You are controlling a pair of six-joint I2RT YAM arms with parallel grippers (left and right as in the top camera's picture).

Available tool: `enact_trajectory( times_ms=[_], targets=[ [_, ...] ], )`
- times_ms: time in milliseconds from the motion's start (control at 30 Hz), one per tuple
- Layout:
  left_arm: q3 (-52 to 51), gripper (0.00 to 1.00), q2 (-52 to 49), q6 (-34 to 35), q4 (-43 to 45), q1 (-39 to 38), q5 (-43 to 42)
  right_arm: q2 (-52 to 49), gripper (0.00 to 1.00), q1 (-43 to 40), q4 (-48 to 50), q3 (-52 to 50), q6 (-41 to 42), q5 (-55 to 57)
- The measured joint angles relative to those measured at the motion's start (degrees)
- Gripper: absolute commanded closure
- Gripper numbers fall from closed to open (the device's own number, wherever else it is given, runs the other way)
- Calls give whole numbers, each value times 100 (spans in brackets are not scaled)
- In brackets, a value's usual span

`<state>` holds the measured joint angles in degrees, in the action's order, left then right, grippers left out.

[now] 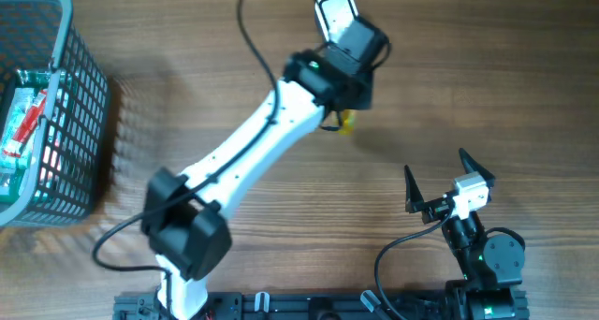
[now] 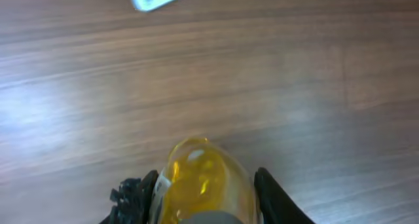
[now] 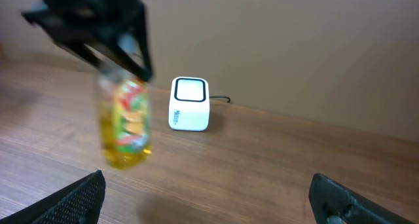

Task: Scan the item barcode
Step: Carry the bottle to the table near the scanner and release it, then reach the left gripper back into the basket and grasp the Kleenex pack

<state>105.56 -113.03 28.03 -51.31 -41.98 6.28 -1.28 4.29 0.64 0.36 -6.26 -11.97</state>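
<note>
right gripper (image 1: 436,170) nearest the base, jaws spread wide, nothing between them, well apart from the action

next out: left gripper (image 2: 207,199) clamped narrow on the bottle (image 3: 126,127), gripping it at the top end, so the body hangs below the fingers. Bottle sits over the wooden table (image 2: 314,86), mid-table, near the scanner (image 3: 189,104) but not touching it. Its base is well clear of the wood

handling, my guess: small clear plastic bottle full of liquid, so some weight low down, likely to swing under a top grip. Smooth rounded wall, slippery. Walls probably give a bit if squeezed, not fragile. Best hold is the neck or cap end as now, which keeps the label free

look: yellow liquid, see-through, colourful red/green/white label round the middle, rounded bottom. Barcode not visible in any view, too blurred

farther: scanner, white cube with a dark-framed window facing up and forward, cable trailing behind

far left edge: grey mesh basket (image 1: 80,105) with packaged items inside
</note>
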Motion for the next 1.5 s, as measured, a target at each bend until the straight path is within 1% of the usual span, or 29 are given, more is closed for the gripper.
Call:
enact_trajectory(
  times_ms=[133,300,367,433,467,533,567,700,833,933,1000,1067,1133,1200,1267,1333,1367,1400,1500],
  targets=[
    [2,73,-363,170,807,-306,299,0,0,0,2,0,0,2],
    [-55,72,-691,275,1108,-654,680,0,0,0,2,0,0,2],
    [-210,66,-752,293,1250,-765,743,0,1,0,2,0,0,2],
    [-317,52,-787,317,1257,-820,763,0,0,0,2,0,0,2],
    [-372,27,-796,326,1257,-828,769,0,0,0,2,0,0,2],
    [-400,12,-796,328,1259,-828,756,0,0,0,2,0,0,2],
    [-400,2,-796,376,1274,-828,717,0,0,0,2,0,0,2],
    [-400,0,-796,378,1274,-828,518,0,0,0,2,0,0,2],
    [-400,0,-682,-37,1276,-828,293,0,0,0,2,0,0,2],
    [-400,0,63,-315,1307,-782,380,0,0,0,2,0,0,2],
    [-393,0,682,-509,1320,-614,651,0,0,0,2,0,0,2],
    [-358,0,1263,-647,1272,-212,1025,0,0,0,2,0,0,2],
    [-339,0,1672,-723,1126,358,1325,0,0,0,2,0,0,2],
    [-339,0,2070,-807,925,1198,1534,0,0,0,2,0,0,2],
    [-339,0,2575,-850,603,2374,1661,0,0,0,2,0,0,4],
    [-337,0,3193,-850,133,3790,1790,0,0,-7,2,0,0,2],
    [-332,0,3340,-850,-4,4164,1784,0,0,-9,0,0,0,2],
    [-323,0,3587,-839,-350,4876,1816,0,0,-13,2,0,0,4],
    [-280,0,3794,-688,-1250,6688,1670,0,0,-13,2,0,0,2]
  ],
)
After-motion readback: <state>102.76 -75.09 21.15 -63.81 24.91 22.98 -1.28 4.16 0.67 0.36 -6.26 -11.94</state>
